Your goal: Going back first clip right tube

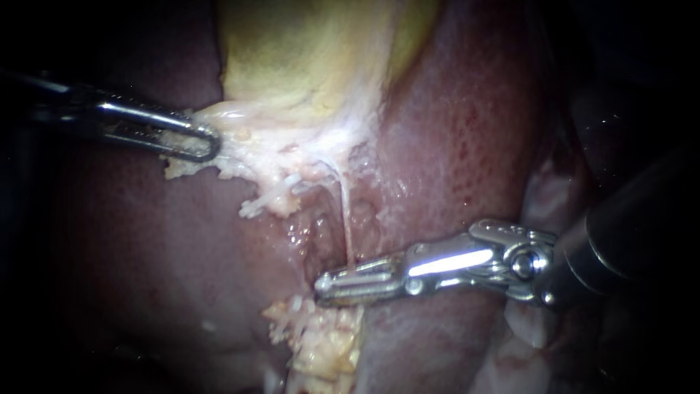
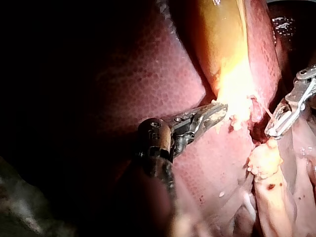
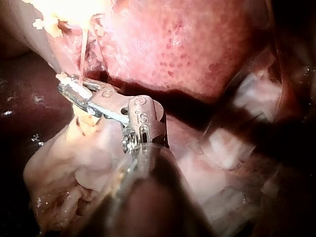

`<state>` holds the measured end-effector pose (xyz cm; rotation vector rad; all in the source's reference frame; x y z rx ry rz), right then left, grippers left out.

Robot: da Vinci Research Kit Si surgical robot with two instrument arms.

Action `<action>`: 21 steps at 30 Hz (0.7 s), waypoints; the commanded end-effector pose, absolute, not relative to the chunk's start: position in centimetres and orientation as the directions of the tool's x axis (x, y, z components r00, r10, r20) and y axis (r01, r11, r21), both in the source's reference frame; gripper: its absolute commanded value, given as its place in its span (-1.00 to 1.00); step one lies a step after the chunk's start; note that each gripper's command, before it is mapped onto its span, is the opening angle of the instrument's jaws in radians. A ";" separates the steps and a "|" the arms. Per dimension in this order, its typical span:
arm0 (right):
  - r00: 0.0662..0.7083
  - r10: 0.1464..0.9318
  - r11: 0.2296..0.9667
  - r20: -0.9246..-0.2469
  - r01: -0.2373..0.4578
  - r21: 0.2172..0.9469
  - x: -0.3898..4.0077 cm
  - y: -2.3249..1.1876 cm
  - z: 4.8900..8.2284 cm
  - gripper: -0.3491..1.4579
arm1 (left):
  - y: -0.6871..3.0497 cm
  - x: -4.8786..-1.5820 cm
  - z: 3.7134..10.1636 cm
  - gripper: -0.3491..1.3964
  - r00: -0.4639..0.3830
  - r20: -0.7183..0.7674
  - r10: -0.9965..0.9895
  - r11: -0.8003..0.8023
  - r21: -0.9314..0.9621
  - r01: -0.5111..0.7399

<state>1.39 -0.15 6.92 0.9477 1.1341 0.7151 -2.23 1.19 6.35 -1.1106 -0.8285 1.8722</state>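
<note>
The left instrument (image 1: 208,142) has its jaws clamped on pale tissue (image 1: 248,138) at the gallbladder's (image 1: 292,51) lower edge; the right instrument (image 1: 326,284) shows a slim gap between its jaws, the thin tube (image 1: 344,219) touching the upper one; wet red liver (image 1: 452,146) lies beneath.

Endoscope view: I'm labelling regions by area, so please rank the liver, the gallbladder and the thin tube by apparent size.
1. liver, fills most of the view
2. gallbladder, partly cut off at the edge
3. tube, a thin strand
</note>
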 end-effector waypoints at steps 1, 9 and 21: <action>0.285 0.862 0.440 -0.420 -0.008 0.898 1.39 -0.15 6.92 -1.00 | 1.19 -2.23 6.35 -1.00 -0.304 -0.389 0.870 -0.474 -0.828 -0.298; 0.288 0.815 0.522 -0.504 0.014 0.853 1.50 -0.20 7.06 -0.25 | 1.18 -2.23 6.35 -1.00 -0.304 -0.389 0.870 -0.475 -0.828 -0.298; 0.243 0.697 0.702 -0.675 -0.034 0.712 1.56 -0.18 7.33 -0.06 | 1.18 -2.23 6.34 -1.00 -0.304 -0.389 0.870 -0.474 -0.828 -0.298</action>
